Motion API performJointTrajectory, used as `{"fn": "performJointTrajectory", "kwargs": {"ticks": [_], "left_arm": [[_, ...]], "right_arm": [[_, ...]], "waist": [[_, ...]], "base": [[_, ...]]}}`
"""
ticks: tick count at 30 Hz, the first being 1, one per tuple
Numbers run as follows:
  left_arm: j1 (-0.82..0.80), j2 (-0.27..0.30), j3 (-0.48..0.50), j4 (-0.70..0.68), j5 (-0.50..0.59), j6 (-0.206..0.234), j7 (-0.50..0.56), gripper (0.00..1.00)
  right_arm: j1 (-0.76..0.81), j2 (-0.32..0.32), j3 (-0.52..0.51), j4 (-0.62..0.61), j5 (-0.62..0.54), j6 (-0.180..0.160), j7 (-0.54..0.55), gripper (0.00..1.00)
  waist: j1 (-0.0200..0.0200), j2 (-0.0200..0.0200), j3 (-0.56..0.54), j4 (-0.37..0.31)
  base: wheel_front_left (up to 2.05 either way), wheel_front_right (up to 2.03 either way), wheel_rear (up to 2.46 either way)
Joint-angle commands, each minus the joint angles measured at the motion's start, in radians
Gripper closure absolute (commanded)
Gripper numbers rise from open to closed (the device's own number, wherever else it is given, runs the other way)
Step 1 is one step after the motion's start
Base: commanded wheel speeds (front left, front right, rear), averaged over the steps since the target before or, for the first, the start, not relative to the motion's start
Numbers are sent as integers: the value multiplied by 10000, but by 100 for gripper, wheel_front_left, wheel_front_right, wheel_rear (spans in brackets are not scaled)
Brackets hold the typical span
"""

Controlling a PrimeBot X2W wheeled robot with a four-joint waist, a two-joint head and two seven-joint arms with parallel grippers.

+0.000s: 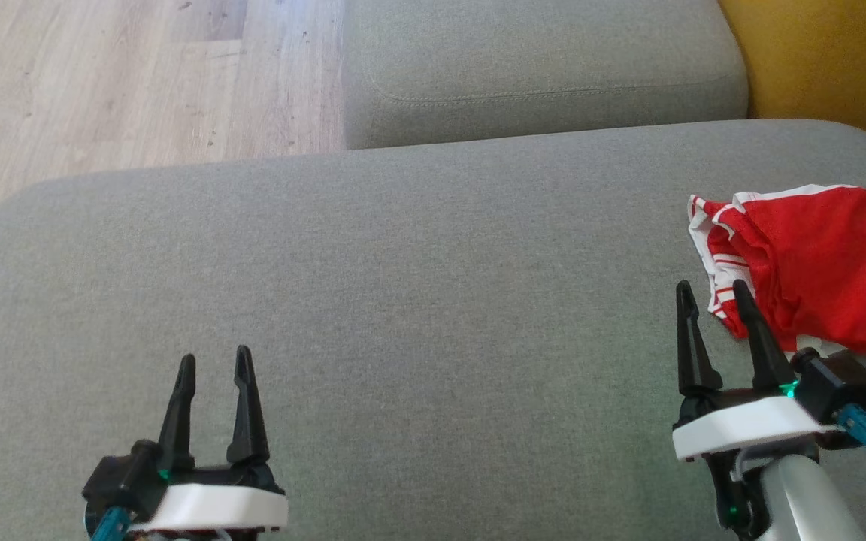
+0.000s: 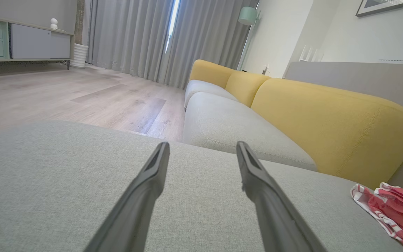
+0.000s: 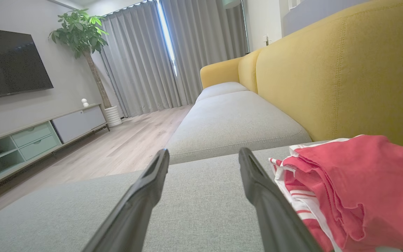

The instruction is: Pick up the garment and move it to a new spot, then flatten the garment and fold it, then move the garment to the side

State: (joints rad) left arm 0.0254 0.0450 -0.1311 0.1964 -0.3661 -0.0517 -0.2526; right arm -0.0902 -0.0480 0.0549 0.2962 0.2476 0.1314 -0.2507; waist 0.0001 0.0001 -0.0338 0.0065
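One red garment [image 1: 824,255] lies beside the right gripper [image 1: 711,287]; both it and the left gripper [image 1: 216,355] have jaws apart, empty.

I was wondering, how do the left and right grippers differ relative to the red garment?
The right gripper sits beside the red garment, one finger at its striped edge; the left gripper is far from it, over bare grey cushion. The right gripper shows higher in the head view than the left gripper. Both are open and empty.

Grey sofa cushions [image 1: 403,300] with yellow backrests [image 2: 327,122], pale wood floor [image 1: 102,75] left, grey curtains [image 3: 145,56] far, daylight seemingly between them.
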Motion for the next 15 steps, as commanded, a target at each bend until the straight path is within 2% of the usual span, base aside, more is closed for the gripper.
{"fn": "performJointTrajectory", "kwargs": {"ticks": [1,2,3,4,7,15], "left_arm": [[-396,52,337,-242,-61,2,-92,0],[-405,52,344,-248,-66,-3,-92,0],[-414,52,371,-265,-12,41,-92,100],[1,-6,15,54,-32,0,7,100],[178,-17,-5,598,-30,0,49,100],[118,-13,146,657,-789,-48,271,100]], "right_arm": [[-278,-22,272,-264,12,-7,-110,0],[-279,-22,286,-256,22,-7,-110,0],[-274,-22,312,-225,61,-7,-110,100],[4,2,43,87,24,0,0,100],[264,11,48,611,18,0,14,100],[284,5,-51,607,857,0,230,100]], "waist": [[-1,-1,-3,-11],[-1,-1,-2,-14],[-1,-1,-1,-16],[0,-1,0,-15],[0,-1,0,-16],[0,-1,23,-19]], "base": [[0,0,0],[0,0,0],[0,0,0],[0,0,0],[0,0,0],[0,0,0]]}}
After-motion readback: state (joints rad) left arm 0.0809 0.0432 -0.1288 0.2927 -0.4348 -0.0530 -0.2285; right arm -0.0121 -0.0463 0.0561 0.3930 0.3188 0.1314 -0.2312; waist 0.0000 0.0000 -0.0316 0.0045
